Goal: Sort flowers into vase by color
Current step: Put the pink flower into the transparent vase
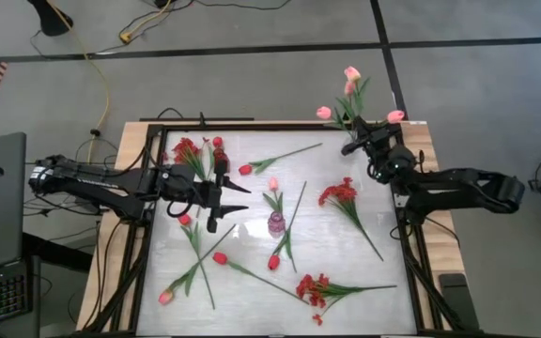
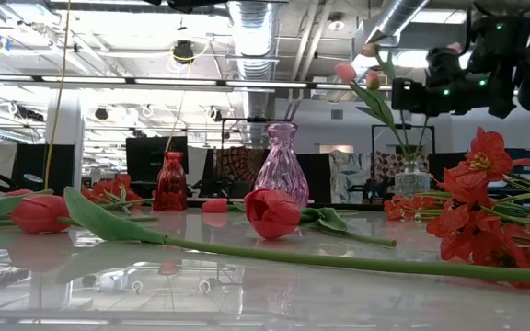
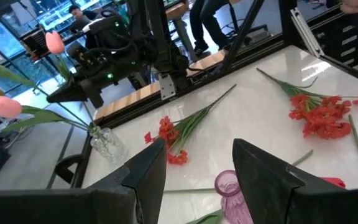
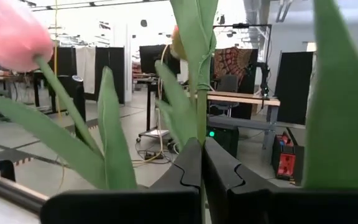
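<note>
A clear vase (image 3: 107, 144) with pink tulips (image 1: 349, 84) stands at the table's far right corner. My right gripper (image 4: 202, 165) is beside it, shut on a tulip stem. A pink vase (image 1: 276, 223) stands mid-table, and a red vase (image 2: 170, 182) with a red bunch (image 1: 188, 150) stands at the far left. My left gripper (image 3: 197, 177) hangs open above the table, left of the pink vase, holding nothing. Red tulips (image 1: 245, 170), pink tulips (image 1: 272, 185) and red bunches (image 1: 338, 194) lie flat on the white top. My right gripper pinches a thin green tulip stem (image 4: 201, 121) between its two fingers, below the leaves. The fingers come about level from the table's right side and lie across the stem. The stem stands upright above them; whether its lower end is in the clear vase I cannot tell.
More flowers lie at the near side: a red bunch (image 1: 313, 288), a pink tulip (image 1: 165, 297) and red tulips (image 1: 220, 257). A black frame (image 1: 153, 131) edges the white top. People sit at desks in the room beyond the table.
</note>
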